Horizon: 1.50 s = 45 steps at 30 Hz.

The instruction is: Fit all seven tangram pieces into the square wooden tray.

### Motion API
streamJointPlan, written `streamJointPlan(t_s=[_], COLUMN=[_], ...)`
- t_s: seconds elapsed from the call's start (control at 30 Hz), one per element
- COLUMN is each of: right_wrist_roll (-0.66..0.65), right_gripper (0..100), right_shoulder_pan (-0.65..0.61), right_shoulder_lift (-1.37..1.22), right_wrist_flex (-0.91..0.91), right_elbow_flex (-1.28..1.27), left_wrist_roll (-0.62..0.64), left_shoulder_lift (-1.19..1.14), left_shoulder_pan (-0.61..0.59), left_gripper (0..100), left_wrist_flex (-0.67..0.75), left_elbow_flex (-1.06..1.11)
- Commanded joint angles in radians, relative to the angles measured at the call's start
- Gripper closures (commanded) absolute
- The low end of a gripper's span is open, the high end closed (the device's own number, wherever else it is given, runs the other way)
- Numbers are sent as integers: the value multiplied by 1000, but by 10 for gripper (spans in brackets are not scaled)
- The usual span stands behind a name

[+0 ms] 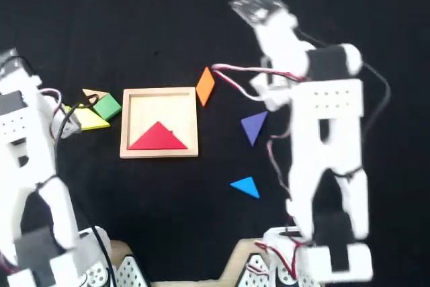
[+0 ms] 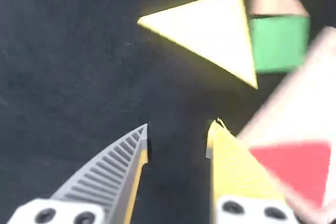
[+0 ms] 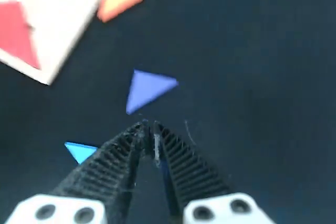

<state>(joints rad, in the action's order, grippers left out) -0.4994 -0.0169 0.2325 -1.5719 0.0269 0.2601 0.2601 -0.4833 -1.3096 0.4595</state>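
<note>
The square wooden tray (image 1: 159, 93) holds one red triangle (image 1: 158, 137). Left of it a yellow triangle (image 1: 91, 119), a green square (image 1: 107, 107) and a tan triangle (image 1: 94, 94) lie bunched together. My left gripper (image 2: 180, 129) is open, a short way from the yellow triangle (image 2: 210, 30), with the green square (image 2: 278, 43) and the tray (image 2: 310, 103) off to one side. An orange parallelogram (image 1: 205, 85), a purple triangle (image 1: 253, 126) and a blue triangle (image 1: 245, 187) lie right of the tray. My right gripper (image 3: 148, 127) is shut and holds nothing, just short of the purple triangle (image 3: 147, 90).
Everything lies on a black cloth over the table. Both white arms rise from bases at the near edge, the left arm (image 1: 27, 152) at the far left and the right arm (image 1: 326, 139) right of the loose pieces. Red and white cables (image 1: 235, 78) hang near the orange piece.
</note>
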Motion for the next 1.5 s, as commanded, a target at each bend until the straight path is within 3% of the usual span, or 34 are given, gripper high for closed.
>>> streamJointPlan(t_s=[0.0,0.17,0.33,0.67,0.83,0.97,1.1,1.47], right_wrist_roll=[5,9,101,74,55,55,55,15], right_gripper=[988,988,988,988,988,988,988,988], right_shoulder_pan=[97,106,80,-17,-20,-20,-18,-20], right_shoulder_lift=[136,202,145,-28,-62,-71,-71,-71], right_wrist_flex=[252,569,698,761,766,784,784,787], right_elbow_flex=[-354,-737,-816,-816,-816,-817,-822,-840], left_wrist_roll=[242,252,327,391,425,540,549,612], left_shoulder_lift=[-101,-144,-157,-361,-476,-496,-496,-615], left_shoulder_pan=[39,91,97,97,96,97,97,134], left_gripper=[809,809,807,803,706,662,652,658], left_wrist_flex=[172,258,330,368,362,256,183,253], left_elbow_flex=[27,27,35,-42,-136,-236,-325,-369])
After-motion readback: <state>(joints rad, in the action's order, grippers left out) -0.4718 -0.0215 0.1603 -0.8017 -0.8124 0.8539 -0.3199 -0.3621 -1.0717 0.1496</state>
